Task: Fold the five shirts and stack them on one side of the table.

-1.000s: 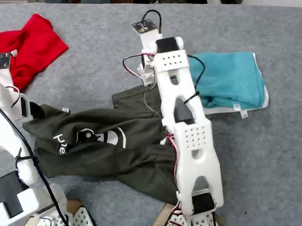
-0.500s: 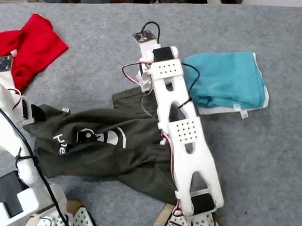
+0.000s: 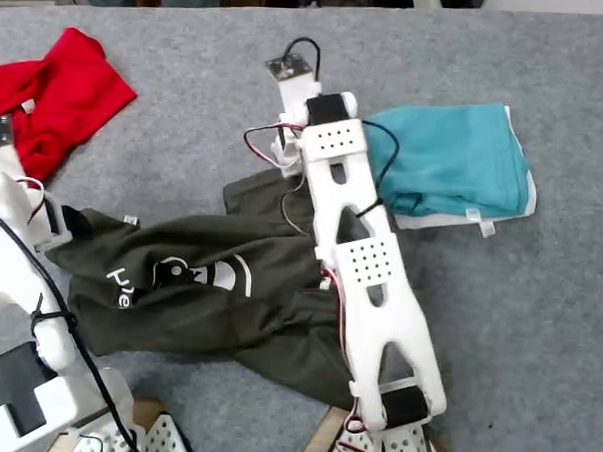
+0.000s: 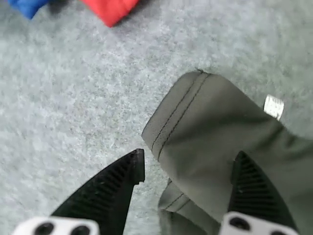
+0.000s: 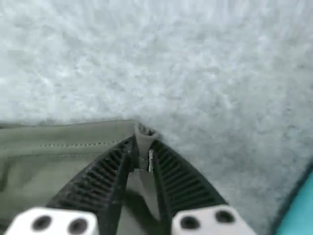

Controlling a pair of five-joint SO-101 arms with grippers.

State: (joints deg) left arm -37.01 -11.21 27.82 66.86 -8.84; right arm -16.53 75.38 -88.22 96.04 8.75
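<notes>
Pinching a narrow ridge of the olive-green shirt [image 3: 209,292] at its hem corner, the right gripper [image 5: 142,142] has its jaws drawn almost together, with the cloth caught between the ribbed black fingers [image 5: 173,169]. In the high view the right arm [image 3: 364,279] is the white one running from the bottom centre of the frame up toward the middle, and it lies across the right part of that shirt.

The left gripper [image 4: 188,164] is spread wide and holds nothing. One finger hangs over the bare grey felt table [image 3: 537,326], the other over the olive-green shirt, so the jaws straddle a stitched hem edge. A small white tag [image 4: 274,106] sits on the cloth just past that hem. The left arm [image 3: 19,274] stands at the left edge of the high view, its tip at the shirt's left end.

The olive-green shirt is crumpled and unfolded, lying across the lower centre of the frame with its white print [image 3: 194,274] facing up.

The red shirt [image 3: 62,85] lies loose at the upper left, well apart from the olive one.

The teal shirt [image 3: 455,158] sits folded at the upper right, on top of a white garment [image 3: 452,222] whose edge shows along its lower and right sides.

A scrap of blue cloth [image 4: 29,5] lies beside the red shirt in the left wrist view.
</notes>
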